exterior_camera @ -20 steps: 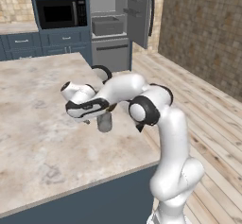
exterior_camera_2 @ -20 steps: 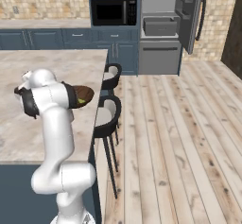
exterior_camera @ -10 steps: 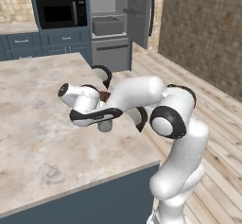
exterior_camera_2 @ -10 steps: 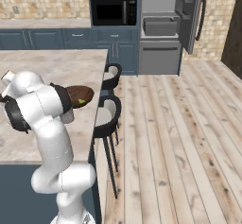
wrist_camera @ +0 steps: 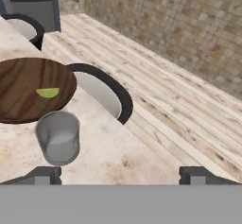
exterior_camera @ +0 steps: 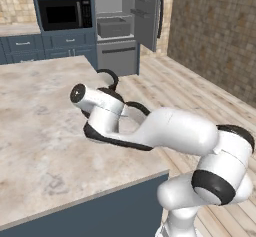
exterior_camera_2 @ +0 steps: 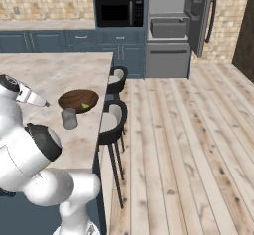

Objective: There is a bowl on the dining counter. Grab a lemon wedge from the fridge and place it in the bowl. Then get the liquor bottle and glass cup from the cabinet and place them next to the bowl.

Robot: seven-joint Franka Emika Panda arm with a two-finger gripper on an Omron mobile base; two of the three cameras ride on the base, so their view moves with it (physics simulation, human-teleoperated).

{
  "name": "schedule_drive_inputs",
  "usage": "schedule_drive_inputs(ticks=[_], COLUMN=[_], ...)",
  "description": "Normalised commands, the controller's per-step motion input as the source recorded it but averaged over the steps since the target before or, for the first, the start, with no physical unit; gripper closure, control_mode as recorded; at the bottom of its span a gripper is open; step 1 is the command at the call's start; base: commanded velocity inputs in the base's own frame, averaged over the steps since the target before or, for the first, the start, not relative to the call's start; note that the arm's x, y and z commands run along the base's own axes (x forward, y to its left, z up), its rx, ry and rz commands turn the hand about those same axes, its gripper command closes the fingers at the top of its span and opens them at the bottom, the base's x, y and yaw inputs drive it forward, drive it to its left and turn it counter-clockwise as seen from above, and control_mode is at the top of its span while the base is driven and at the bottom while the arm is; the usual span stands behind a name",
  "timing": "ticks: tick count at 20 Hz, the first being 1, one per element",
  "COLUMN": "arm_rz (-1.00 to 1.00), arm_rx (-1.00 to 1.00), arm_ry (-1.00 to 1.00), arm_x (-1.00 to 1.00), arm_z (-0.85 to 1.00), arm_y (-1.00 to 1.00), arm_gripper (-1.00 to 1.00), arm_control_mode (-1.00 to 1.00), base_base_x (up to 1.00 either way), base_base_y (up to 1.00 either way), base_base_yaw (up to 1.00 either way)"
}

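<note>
Two of the three items are judged delivered. The lemon wedge (wrist_camera: 47, 93) is seen lying inside the bowl (wrist_camera: 21, 88), toward its 3 o'clock side in the hand view, and the bowl rests on the table (exterior_camera_2: 54, 75) near the edge that faces the stools. The glass cup (wrist_camera: 58, 137) stands upright on the table just beside the bowl, at about 5 o'clock from it in the hand view and at 7 o'clock in the right base view; whether the two touch cannot be told. The fingers (wrist_camera: 43, 176) are spread wide apart with nothing between them, and the cup stands free beyond their tips. The gripper (wrist_camera: 120, 176) is held low over the table. The liquor bottle is judged still to be fetched from the cabinet and set next to the bowl. The fridge (exterior_camera_2: 171, 28) door stands open.
</note>
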Motion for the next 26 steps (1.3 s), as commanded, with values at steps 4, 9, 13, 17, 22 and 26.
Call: schedule_drive_inputs(ticks=[4, 9, 13, 17, 22, 26], arm_rz=[0.0, 0.01, 0.04, 0.02, 0.0, 0.0], arm_rx=[0.16, 0.2, 0.19, 0.08, 0.0, 0.0], arm_ry=[-0.11, 0.0, 0.06, 0.13, 0.17, 0.2], arm_x=[-0.91, -0.8, -0.72, -0.72, -0.7, -0.57], arm_z=[1.0, 1.0, 1.0, 0.92, 0.54, 0.22], arm_y=[-0.63, -0.7, -0.79, -0.75, -0.62, -0.57], arm_gripper=[-1.0, -1.0, -1.0, -1.0, -1.0, -1.0], arm_control_mode=[-1.0, -1.0, -1.0, -1.0, -1.0, -1.0], base_base_x=[0.0, 0.0, 0.0, 0.0, 0.0, 0.0], base_base_y=[0.0, 0.0, 0.0, 0.0, 0.0, 0.0], base_base_yaw=[0.0, 0.0, 0.0, 0.0, 0.0, 0.0])
